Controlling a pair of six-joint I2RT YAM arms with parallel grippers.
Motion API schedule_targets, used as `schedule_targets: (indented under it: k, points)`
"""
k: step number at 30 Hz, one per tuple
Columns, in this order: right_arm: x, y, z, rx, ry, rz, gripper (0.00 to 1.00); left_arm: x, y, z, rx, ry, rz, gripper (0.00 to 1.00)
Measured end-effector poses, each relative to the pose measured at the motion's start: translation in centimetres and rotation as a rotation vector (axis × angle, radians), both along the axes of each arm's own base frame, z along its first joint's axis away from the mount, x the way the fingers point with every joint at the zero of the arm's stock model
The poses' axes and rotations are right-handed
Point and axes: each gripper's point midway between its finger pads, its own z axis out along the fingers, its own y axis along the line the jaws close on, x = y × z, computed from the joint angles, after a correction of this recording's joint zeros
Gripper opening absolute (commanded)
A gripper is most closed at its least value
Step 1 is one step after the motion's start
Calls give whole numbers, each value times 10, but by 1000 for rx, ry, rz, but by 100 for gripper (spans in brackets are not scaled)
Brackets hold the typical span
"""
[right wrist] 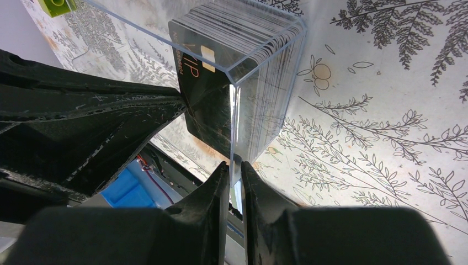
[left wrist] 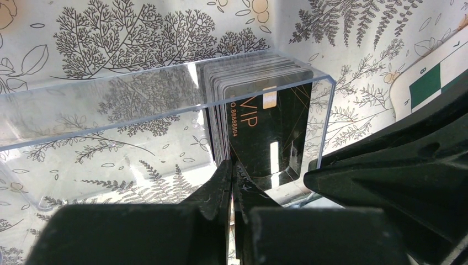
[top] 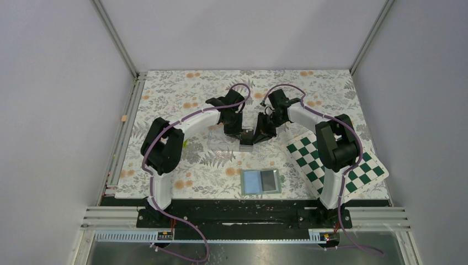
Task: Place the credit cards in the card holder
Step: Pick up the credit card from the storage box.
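Note:
A stack of black credit cards (left wrist: 259,83) stands on edge in the right end of a clear acrylic box (top: 229,138). My left gripper (left wrist: 232,167) is shut on the near edge of the front card (left wrist: 270,132), which reads "VIP" in gold and leans out from the stack. My right gripper (right wrist: 234,168) is shut on the box's corner wall (right wrist: 234,121). In the top view the left gripper (top: 238,134) and the right gripper (top: 259,135) meet at the box. The card holder (top: 261,181) lies open near the front, pale pockets up, dark on its right half.
A green-and-white chequered board (top: 336,160) lies under the right arm at the table's right. A small green block (right wrist: 55,5) sits beyond the box's far end. The floral cloth (top: 182,94) covers the table.

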Motion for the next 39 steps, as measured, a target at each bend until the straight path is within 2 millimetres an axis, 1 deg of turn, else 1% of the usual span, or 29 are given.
schedule_targets:
  k: [5, 10, 16, 19, 23, 30, 34, 39]
  points:
    - [0, 0, 0, 0, 0, 0, 20, 0, 0, 6, -10, -10, 1, 3]
    - [0, 0, 0, 0, 1, 0, 20, 0, -4, 20, -43, -27, -1, 6]
    - [0, 0, 0, 0, 2, 0, 20, 4, -17, 39, -123, -61, 0, 16]
    - [-1, 0, -1, -1, 3, 0, 20, 4, -23, 44, -170, -67, 2, 18]
    - [-1, 0, -1, 0, 2, 0, 20, 1, -23, 41, -199, -47, 10, 20]
    - [-1, 0, -1, 0, 3, 0, 20, 3, -22, 41, -214, -38, 19, 18]
    - [-1, 0, -1, 0, 2, 0, 20, 2, -27, 40, -248, -31, 12, 18]
    - [-1, 0, -1, 0, 2, 0, 21, -2, -32, 33, -277, 1, 10, 17]
